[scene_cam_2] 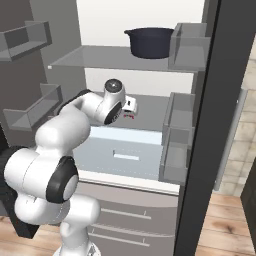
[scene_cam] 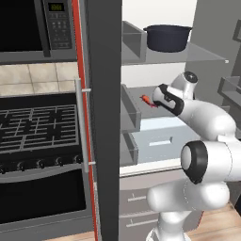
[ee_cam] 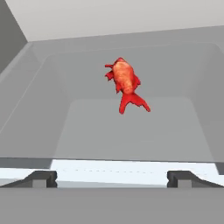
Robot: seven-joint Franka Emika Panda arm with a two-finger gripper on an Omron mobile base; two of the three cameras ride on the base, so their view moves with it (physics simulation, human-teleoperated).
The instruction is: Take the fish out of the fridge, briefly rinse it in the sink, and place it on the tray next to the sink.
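Robot arm reaching into the open fridge (scene_cam: 106, 117) toward a red fish (scene_cam: 147, 100).
Left base view: fish on middle glass shelf (scene_cam: 141, 92), dark pot (scene_cam: 167, 37) above. Right base view: arm probably hides most of it. Hand view: gripper (ee_cam: 112, 178) wide open, fish ahead, untouched.

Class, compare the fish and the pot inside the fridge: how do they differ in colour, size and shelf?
The fish is red-orange; the pot is dark blue-black. The fish is small and slim, while the pot is much larger and round, with side handles. The fish lies on the middle glass shelf, right ahead of the open gripper; the pot stands one shelf higher. Both sit untouched inside the open fridge.
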